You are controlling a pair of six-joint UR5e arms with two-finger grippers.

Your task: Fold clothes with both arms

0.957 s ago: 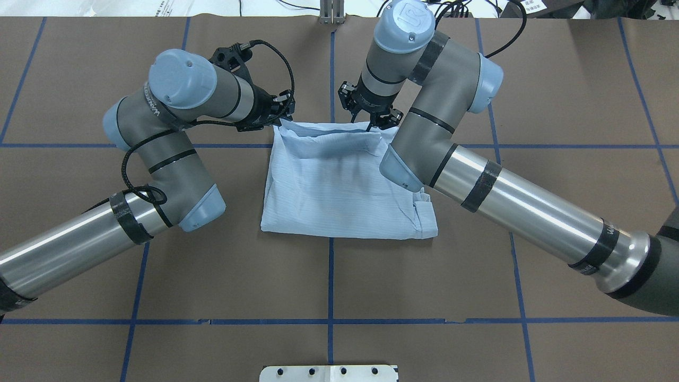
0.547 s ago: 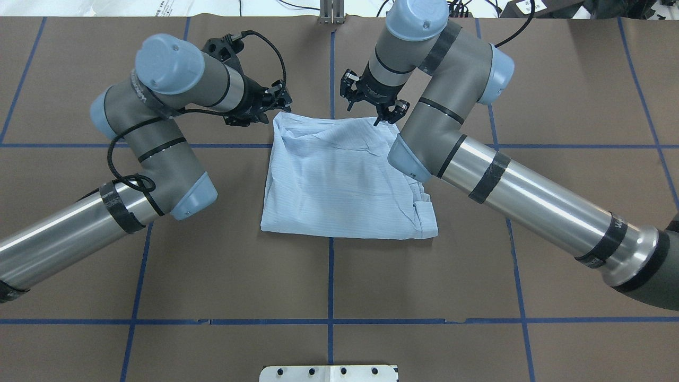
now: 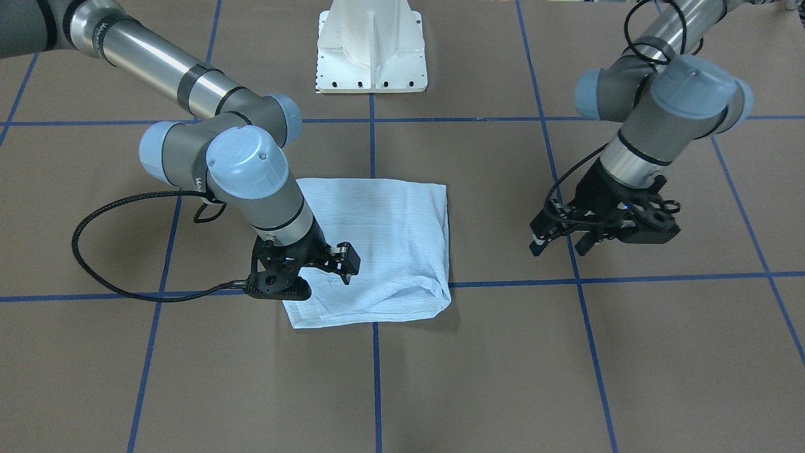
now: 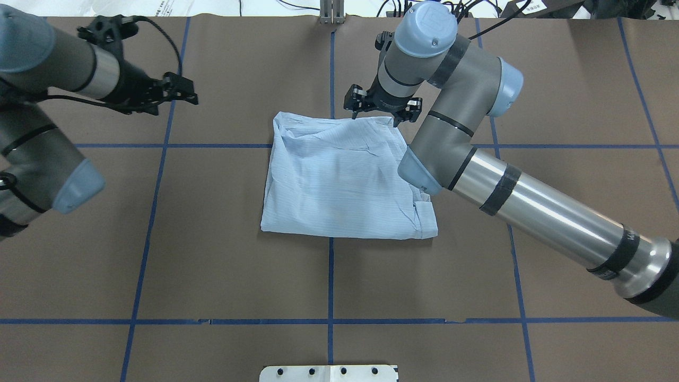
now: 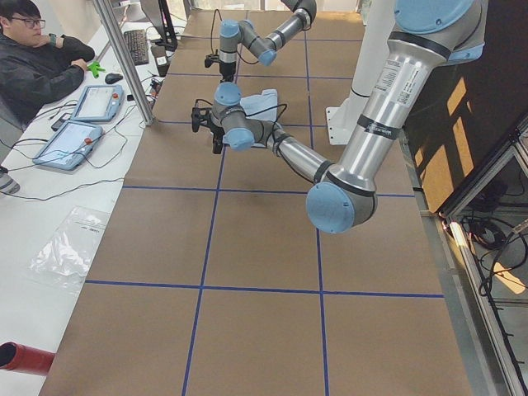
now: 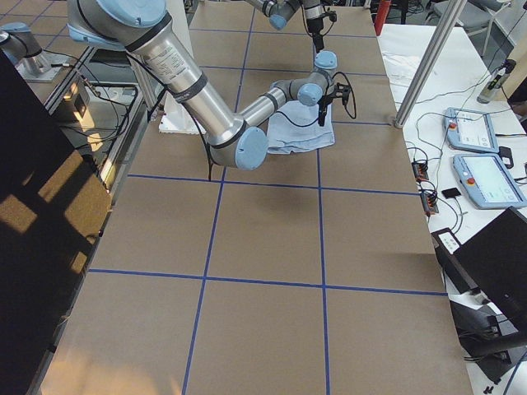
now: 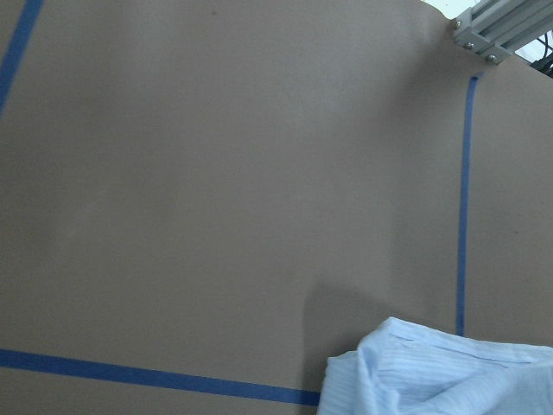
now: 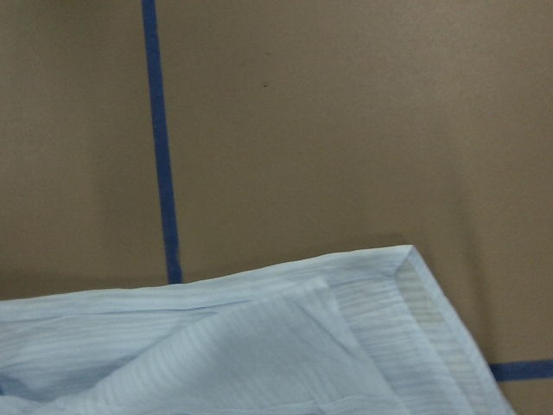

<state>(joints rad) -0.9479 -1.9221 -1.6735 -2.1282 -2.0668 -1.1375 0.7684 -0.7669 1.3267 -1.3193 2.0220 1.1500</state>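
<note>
left claw (image 4: 189,90) swung clear of shirt (image 4: 339,185) — wide | right claw (image 4: 375,117) wide at far edge | shirt folded square, rumpled

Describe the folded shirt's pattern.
The thin folded shirt is light blue, finely striped; clearest in right wrist-mounted view.

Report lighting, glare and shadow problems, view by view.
Overhead exterior: even light, with a glare streak along the right arm. Exterior right: warm sun patches on the dark side panel. Left wrist: a soft shadow beside the shirt.
</note>
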